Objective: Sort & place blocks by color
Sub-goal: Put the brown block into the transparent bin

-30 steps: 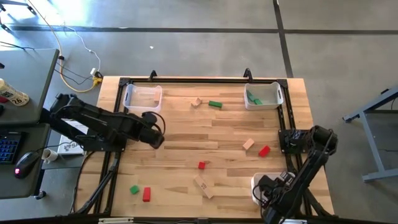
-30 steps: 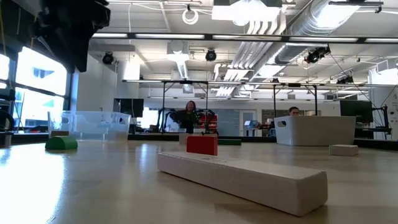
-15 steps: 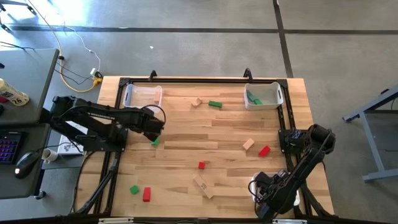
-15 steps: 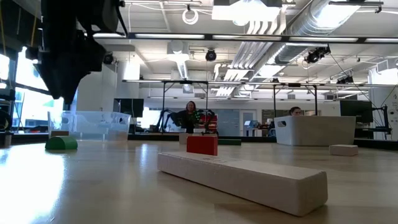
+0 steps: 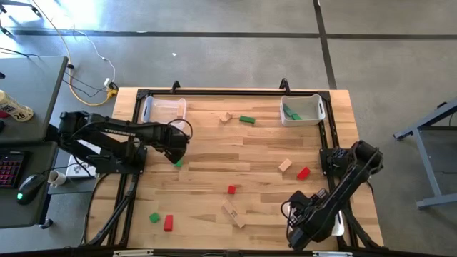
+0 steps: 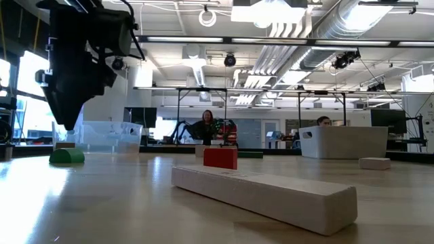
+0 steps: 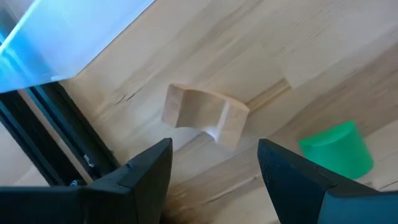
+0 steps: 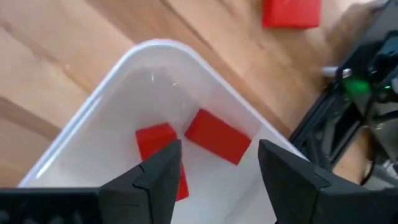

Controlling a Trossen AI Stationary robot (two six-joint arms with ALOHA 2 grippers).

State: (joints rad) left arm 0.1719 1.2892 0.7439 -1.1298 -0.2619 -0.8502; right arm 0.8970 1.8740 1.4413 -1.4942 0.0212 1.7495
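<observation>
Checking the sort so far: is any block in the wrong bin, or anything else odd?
Nothing stands out. The near-right bin holds only two red blocks, and the far-right bin shows only green blocks. The far-left bin holds a tan block. The other blocks lie loose on the table, unsorted, none visibly damaged.

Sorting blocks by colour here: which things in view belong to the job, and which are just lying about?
Job:
red blocks in the white bin
green block, tan arch block, tan bar
clear bin
left hand and right hand, both open

Lying about:
mouse
floor cable
person in the room behind
</observation>
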